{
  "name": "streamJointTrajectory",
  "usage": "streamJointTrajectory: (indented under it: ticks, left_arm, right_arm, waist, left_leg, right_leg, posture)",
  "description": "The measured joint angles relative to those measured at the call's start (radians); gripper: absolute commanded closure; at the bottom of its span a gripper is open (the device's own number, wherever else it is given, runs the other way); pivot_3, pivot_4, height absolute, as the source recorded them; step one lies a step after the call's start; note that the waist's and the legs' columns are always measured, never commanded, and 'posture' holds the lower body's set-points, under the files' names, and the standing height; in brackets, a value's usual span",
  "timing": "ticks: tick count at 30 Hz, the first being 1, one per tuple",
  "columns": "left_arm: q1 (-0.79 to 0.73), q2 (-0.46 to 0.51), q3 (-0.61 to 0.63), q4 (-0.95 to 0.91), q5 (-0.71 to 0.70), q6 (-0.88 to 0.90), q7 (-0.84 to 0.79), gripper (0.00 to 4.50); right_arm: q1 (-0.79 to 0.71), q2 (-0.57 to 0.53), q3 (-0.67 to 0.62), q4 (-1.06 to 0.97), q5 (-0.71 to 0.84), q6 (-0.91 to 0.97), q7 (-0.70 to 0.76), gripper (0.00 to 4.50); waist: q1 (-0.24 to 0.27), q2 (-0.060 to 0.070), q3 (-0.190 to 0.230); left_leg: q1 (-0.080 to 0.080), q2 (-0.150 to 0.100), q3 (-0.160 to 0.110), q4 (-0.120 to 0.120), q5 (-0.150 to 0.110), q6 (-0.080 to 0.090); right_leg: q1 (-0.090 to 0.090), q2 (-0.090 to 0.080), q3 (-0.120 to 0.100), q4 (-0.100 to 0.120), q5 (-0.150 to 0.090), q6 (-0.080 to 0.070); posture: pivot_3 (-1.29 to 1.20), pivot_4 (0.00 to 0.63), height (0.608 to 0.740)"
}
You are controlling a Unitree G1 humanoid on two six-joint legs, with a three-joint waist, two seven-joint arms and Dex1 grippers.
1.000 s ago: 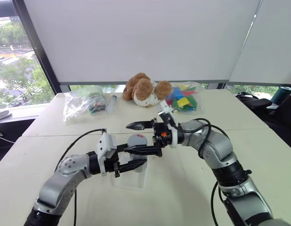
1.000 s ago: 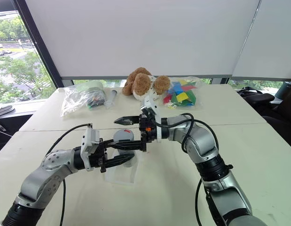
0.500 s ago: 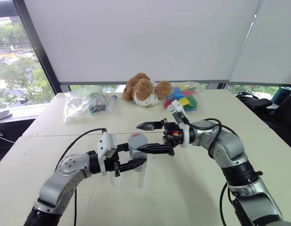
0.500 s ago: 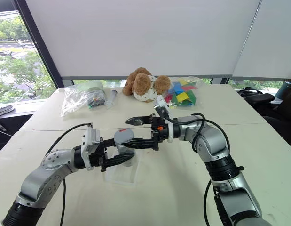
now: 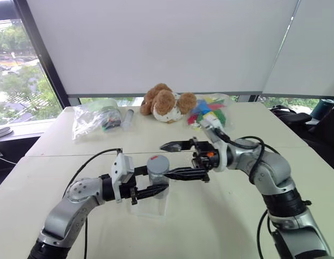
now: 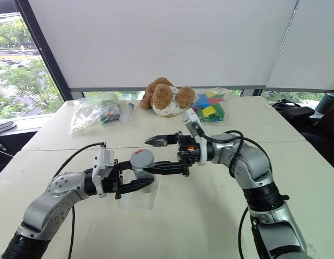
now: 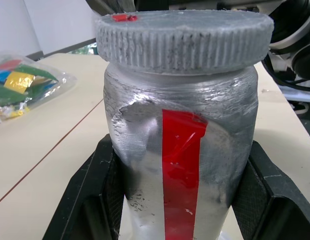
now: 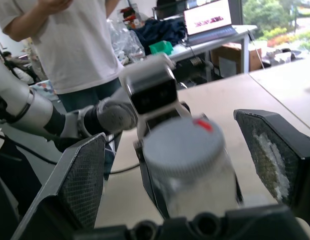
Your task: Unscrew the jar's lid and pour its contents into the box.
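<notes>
Since a second ago the right gripper [image 5: 173, 160] has drawn back off the lid [image 5: 157, 162] toward the robot's right, its fingers spread wide and empty. The lid sits on the jar [image 7: 181, 165], which the left gripper [image 5: 154, 182] clamps upright just above the box [image 5: 150, 206] on the tabletop [image 5: 210, 226]. A plush toy [image 5: 167, 102] and plastic bags [image 5: 94, 118] lie at the far edge.

Head stereo looks down; both wrist cams near jar [image 7: 180, 165].
</notes>
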Motion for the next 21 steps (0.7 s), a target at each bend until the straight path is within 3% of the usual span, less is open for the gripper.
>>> streamJointTrajectory:
  ticks: [10,21]
  left_arm:
    - [-0.002,-0.001,-0.001,-0.001,0.0,0.0,-0.002,2.33]
    - [-0.005,-0.002,-0.002,0.0,0.002,0.001,0.006,2.33]
  right_arm:
    - [-0.024,0.06,0.082,0.039,-0.104,-0.036,-0.052,0.03]
    - [-0.028,0.061,0.09,0.123,-0.138,-0.085,-0.007,0.03]
  waist:
    - [0.001,0.0,0.0]
    - [0.0,0.0,0.0]
  left_leg:
    - [0.0,-0.001,0.0,0.0,0.0,0.0]
    - [0.0,-0.001,0.0,0.0,0.0,0.0]
  right_leg:
    - [0.0,0.0,0.0,0.0,0.0,0.0]
    - [0.0,0.0,0.0,0.001,0.0,0.0]
  posture:
    - [0.0,0.15,0.74]
    - [0.0,0.15,0.74]
